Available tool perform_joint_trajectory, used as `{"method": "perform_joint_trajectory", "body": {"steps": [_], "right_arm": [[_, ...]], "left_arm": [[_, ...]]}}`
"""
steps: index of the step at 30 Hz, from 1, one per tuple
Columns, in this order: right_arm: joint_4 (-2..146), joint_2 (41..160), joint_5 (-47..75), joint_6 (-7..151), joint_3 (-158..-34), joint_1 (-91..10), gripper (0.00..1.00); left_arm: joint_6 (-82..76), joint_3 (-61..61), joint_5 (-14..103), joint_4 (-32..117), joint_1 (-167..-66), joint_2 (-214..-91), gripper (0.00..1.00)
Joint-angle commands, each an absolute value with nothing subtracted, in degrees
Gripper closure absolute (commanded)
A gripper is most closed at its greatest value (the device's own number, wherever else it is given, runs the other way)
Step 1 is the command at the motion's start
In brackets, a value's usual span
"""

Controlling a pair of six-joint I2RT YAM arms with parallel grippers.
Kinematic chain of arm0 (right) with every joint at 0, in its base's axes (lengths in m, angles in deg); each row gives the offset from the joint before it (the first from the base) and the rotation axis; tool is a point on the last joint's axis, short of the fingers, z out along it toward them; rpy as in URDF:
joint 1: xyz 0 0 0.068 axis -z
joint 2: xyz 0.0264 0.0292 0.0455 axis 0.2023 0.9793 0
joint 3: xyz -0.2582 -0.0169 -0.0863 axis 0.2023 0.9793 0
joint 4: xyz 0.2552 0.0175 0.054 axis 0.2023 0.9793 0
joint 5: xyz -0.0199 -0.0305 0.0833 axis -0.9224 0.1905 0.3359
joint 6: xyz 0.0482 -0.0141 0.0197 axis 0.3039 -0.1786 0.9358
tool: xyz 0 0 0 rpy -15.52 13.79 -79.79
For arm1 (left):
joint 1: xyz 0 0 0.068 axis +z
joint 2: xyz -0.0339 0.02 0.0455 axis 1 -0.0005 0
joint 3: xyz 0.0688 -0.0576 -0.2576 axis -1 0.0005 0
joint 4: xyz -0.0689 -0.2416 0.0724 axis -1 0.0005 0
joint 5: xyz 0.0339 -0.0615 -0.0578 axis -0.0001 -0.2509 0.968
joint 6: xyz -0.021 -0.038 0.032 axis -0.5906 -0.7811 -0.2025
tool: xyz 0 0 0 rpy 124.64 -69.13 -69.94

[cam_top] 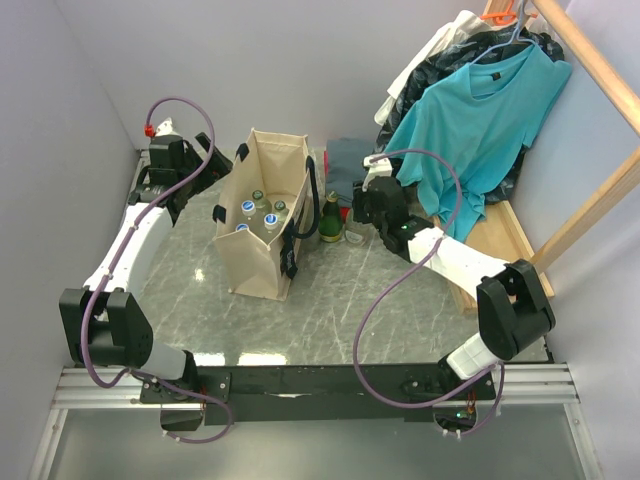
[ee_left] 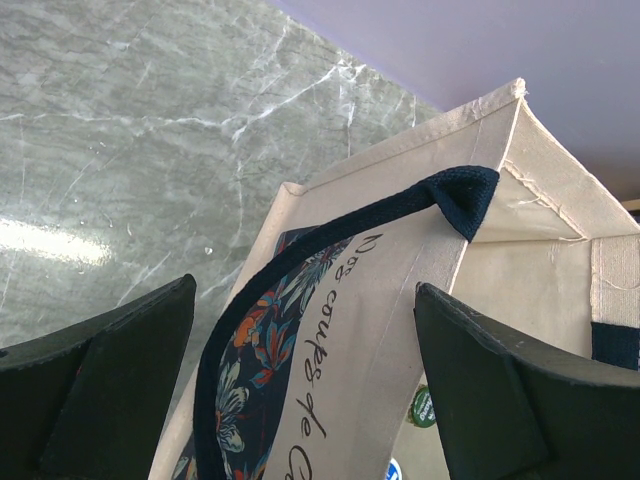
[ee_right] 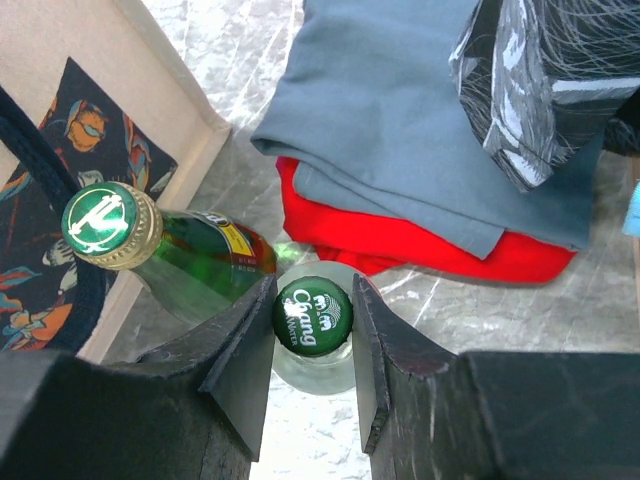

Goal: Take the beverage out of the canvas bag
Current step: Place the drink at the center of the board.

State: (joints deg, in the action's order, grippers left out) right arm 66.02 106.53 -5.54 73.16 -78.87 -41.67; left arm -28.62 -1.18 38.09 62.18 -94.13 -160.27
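Note:
The beige canvas bag [cam_top: 262, 250] stands upright at table centre with several capped bottles [cam_top: 262, 212] inside. My left gripper [cam_top: 205, 160] is open, its jaws wide either side of the bag's left wall and black handle [ee_left: 330, 230] without touching them; a green cap [ee_left: 423, 408] shows inside. My right gripper [ee_right: 313, 330] is outside the bag on its right, shut on the green Chang cap of a clear bottle [ee_right: 313, 315] that stands on the table [cam_top: 352, 234]. A green bottle with a gold-rimmed cap [ee_right: 110, 225] stands beside it, against the bag.
Folded grey and red cloths [ee_right: 400, 140] lie just behind the bottles. A teal T-shirt [cam_top: 480, 110] and dark garments hang on a wooden rack [cam_top: 600, 70] at the right. Walls close off the left and back.

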Motion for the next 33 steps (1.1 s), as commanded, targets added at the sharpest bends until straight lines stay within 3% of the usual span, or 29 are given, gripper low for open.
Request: {"method": "perform_joint_trajectory", "body": {"steps": [1,13,27,29,33], "right_arm": [[54.7,102.6,-8.0,73.6,-79.4,-42.3,1.00],[45.4,103.0,-11.6,73.5,-73.1,-44.0,1.00],[50.5,104.2,-13.8,76.0,-75.3,-44.1,1.00],[52.5,104.4,-13.7,76.4,-76.2,-44.1,0.79],[52.8,104.6,-13.3,76.5,-76.6,-44.3,0.75]], "left_arm": [[-29.1,-1.1,38.5,61.1,-94.6,-160.0,0.04],[-29.2,-1.0,38.6,60.8,-94.6,-160.1,0.04],[-29.2,-0.9,39.5,60.5,-94.8,-160.5,0.04],[-29.2,-0.9,39.4,60.4,-94.9,-160.5,0.04],[-29.2,-0.8,39.3,60.5,-95.0,-160.3,0.04]]}}
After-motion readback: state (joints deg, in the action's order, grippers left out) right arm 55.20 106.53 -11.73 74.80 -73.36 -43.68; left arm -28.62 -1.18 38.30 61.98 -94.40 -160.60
